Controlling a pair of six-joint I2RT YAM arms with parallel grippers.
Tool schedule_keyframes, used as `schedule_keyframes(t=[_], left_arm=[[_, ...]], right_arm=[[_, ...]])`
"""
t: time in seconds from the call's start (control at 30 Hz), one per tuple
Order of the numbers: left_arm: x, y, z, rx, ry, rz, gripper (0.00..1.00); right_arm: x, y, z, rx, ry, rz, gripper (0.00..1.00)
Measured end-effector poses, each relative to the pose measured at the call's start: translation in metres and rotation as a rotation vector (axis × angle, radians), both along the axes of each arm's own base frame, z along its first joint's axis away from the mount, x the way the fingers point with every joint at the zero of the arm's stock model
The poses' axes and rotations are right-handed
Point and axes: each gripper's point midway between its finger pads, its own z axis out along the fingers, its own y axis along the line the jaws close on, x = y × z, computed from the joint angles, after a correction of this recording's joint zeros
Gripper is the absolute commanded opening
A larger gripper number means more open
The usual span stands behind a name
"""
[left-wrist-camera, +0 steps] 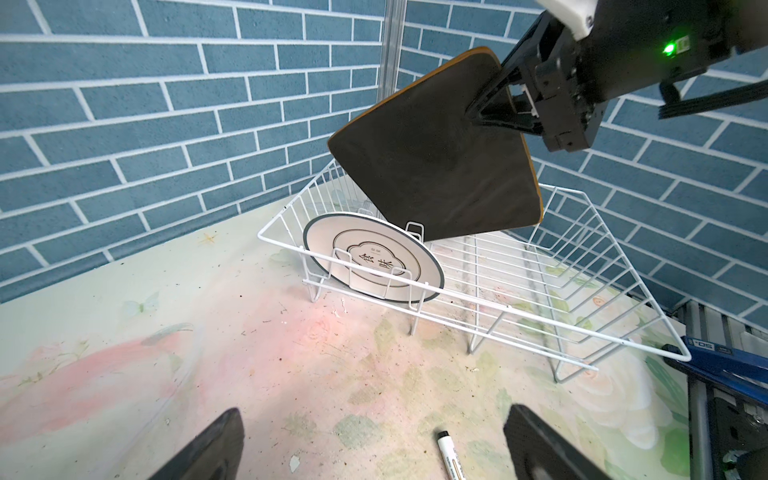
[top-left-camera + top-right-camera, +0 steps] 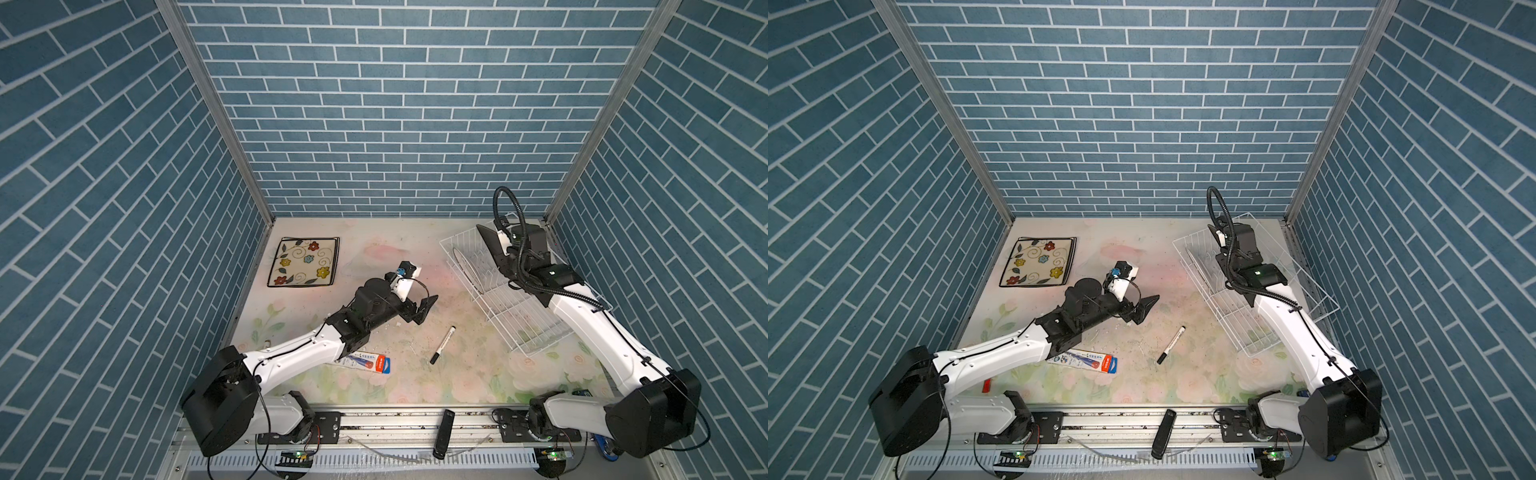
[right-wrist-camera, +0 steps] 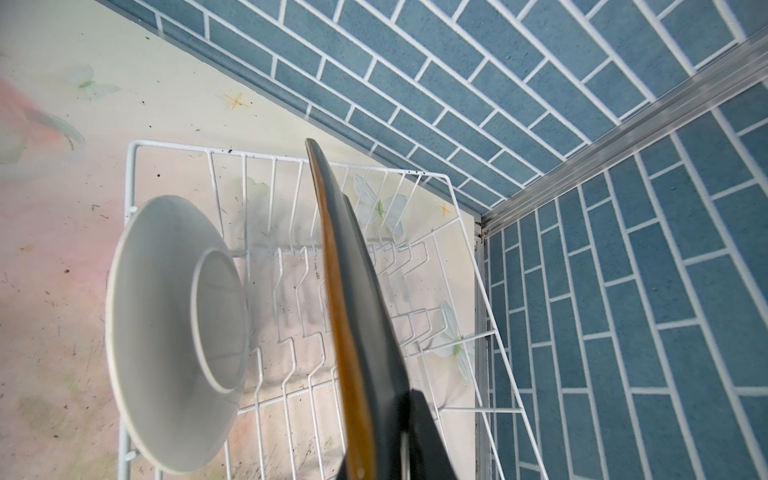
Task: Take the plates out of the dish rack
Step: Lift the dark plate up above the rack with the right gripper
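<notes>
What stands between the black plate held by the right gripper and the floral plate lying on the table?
The round white plate stands in the dish rack on that side of the black plate, and the open left gripper hovers close to the path to the floral plate.

table [image 2: 395, 257] — floral plate [image 2: 305, 262], dish rack [image 2: 524, 321], marker [image 2: 444, 345]

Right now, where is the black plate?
The black plate is far right in a top view, held by the right hand at the far end of the rack, beside the round plate.
</notes>
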Motion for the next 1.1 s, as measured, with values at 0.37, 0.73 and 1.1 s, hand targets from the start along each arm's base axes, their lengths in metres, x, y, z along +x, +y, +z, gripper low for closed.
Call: schedule_keyframes(t=[0.37,0.73,1.1], left_arm=[[0.006,0.001,-0.003,-0.001,0.064,0.041,1.0],[0.001,-0.004,-0.002,-0.03,0.099,0.01,1.0],[-0.001,-0.002,0.013,-0.095,0.096,-0.004,1.0]], right_arm=[[-0.019,-0.004,0.018,-0.027,-0.025,0.024,0.0],[-0.05,0.003,0.041,0.004,-0.061,0.088,0.0],[-0.07,0.011,0.046,0.062,-0.05,0.125,0.0]])
